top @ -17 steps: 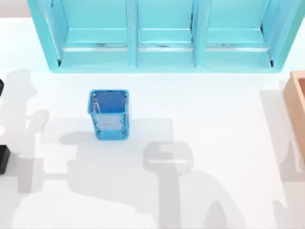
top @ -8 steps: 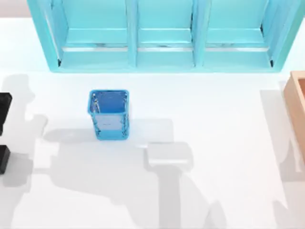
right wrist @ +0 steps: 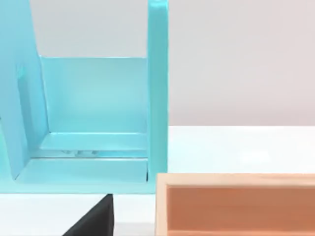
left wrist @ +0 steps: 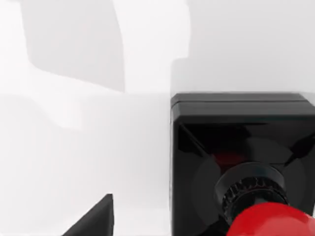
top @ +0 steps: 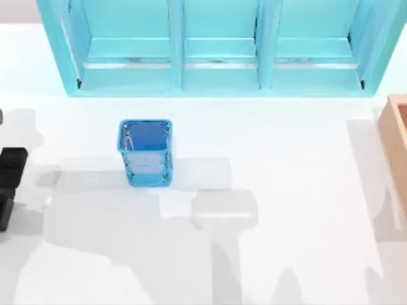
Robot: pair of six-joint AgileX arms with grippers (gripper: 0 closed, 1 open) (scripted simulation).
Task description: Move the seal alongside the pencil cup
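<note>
My left gripper (top: pixel 9 184) hangs at the table's left edge, over the seal (left wrist: pixel 241 162); its grip I cannot tell. The cup (top: pixel 145 152) stands well apart (mid-left). A skewed descent could clip the red knob and topple the seal.

You have: seal (left wrist: pixel 243 162), red knob, black base; pencil cup (top: pixel 145 152), blue mesh; shelf unit (top: pixel 219 47), turquoise; box (right wrist: pixel 236 204), tan; table (top: pixel 292 165), white.

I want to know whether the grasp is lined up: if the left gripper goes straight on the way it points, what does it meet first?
Probably the seal, directly ahead in its wrist view, red knob nearest; depth is unclear.
</note>
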